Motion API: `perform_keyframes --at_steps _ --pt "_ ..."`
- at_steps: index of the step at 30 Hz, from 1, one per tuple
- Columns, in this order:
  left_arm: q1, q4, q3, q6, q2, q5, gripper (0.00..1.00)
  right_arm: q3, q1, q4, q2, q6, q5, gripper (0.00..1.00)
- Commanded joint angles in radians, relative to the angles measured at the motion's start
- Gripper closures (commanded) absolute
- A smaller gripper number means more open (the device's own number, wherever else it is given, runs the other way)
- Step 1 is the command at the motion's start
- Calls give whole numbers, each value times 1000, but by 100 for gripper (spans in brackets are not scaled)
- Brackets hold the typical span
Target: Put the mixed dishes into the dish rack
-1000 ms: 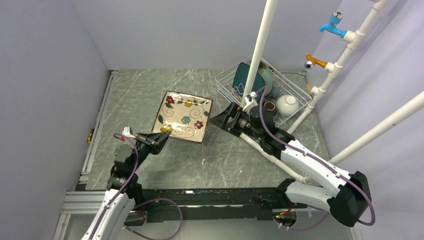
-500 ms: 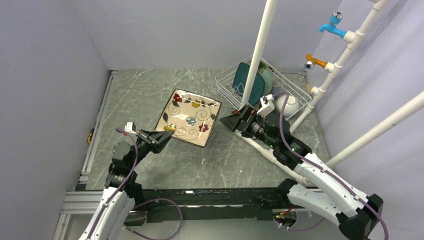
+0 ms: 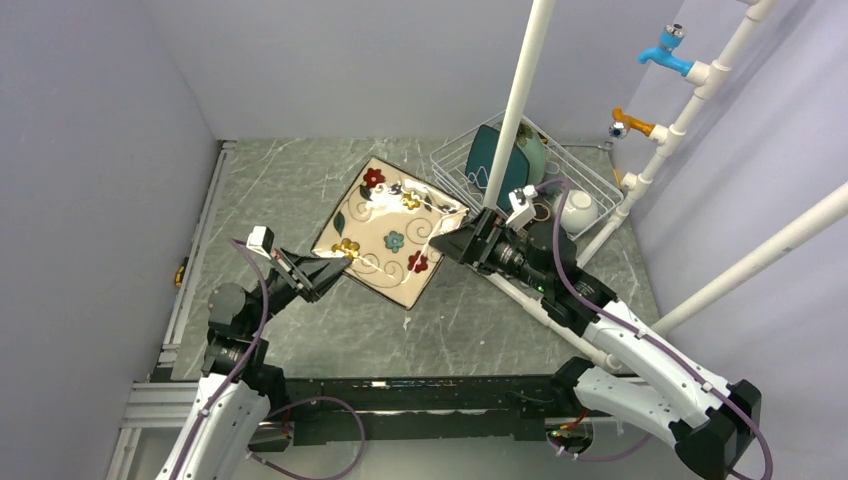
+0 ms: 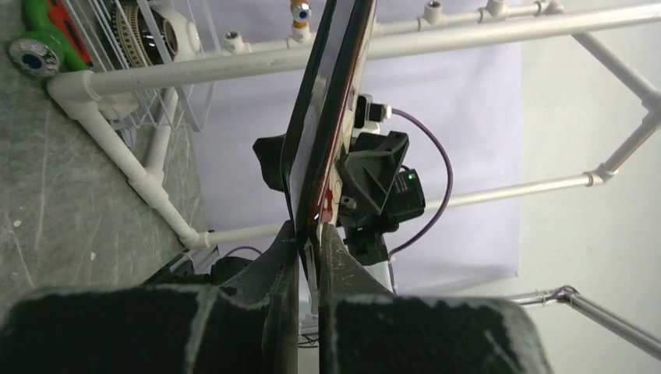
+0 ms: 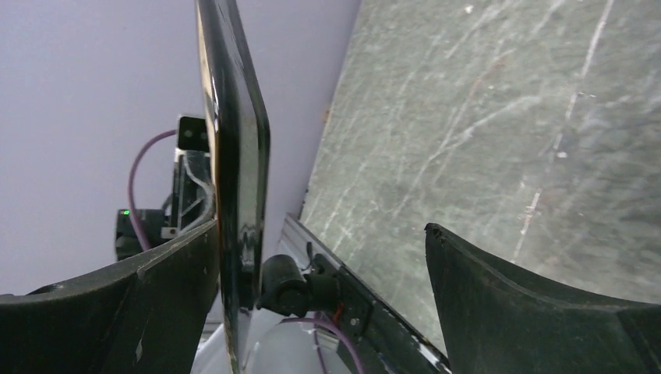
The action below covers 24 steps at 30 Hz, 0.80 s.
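The cream square plate with flowers (image 3: 390,232) hangs tilted above the table. My left gripper (image 3: 335,262) is shut on its lower-left corner. In the left wrist view the plate (image 4: 327,117) stands edge-on out of my left gripper (image 4: 310,234). My right gripper (image 3: 450,240) is open and straddles the plate's right corner. In the right wrist view the plate's dark edge (image 5: 238,156) lies close by the left finger, with a wide gap to the other, and the right gripper (image 5: 319,234) holds nothing. The dish rack (image 3: 447,158) at the back right holds a teal square plate (image 3: 495,160) and a white bowl (image 3: 578,207).
A white pipe post (image 3: 520,100) rises in front of the rack, and slanted pipes run along the right side. Blue (image 3: 665,50) and orange (image 3: 630,125) taps sit on the pipes. Red and green items (image 4: 47,31) lie by the rack. Walls close the left and back.
The left gripper has raised and tilted the flowered plate. The right gripper has risen a little by the plate's right corner and opened slightly wider.
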Motion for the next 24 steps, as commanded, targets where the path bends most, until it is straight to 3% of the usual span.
perform_keyframes --at_steps 1,5,11,14,16,17,18,19,24 --pt "0 303 110 -59 -35 69 100 -3 -4 166 1 61 -58 1" --pt "0 286 135 -35 -29 110 100 -6 -3 238 0 81 -83 5" --pt "0 243 169 25 -1 179 100 13 -3 265 5 83 -142 36" --pt "0 230 184 55 28 215 100 3 -3 254 -14 76 -154 57" --pt "0 237 183 60 39 224 100 -20 -3 264 -38 88 -157 66" --pt "0 241 182 62 46 226 100 -37 -4 285 -48 97 -162 78" --pt "0 242 182 64 49 227 100 -56 -2 313 -57 110 -172 96" --pt "0 240 184 71 57 228 100 -76 -2 345 -63 128 -183 100" --pt "-3 181 215 119 85 230 100 -138 -2 473 -79 185 -227 100"
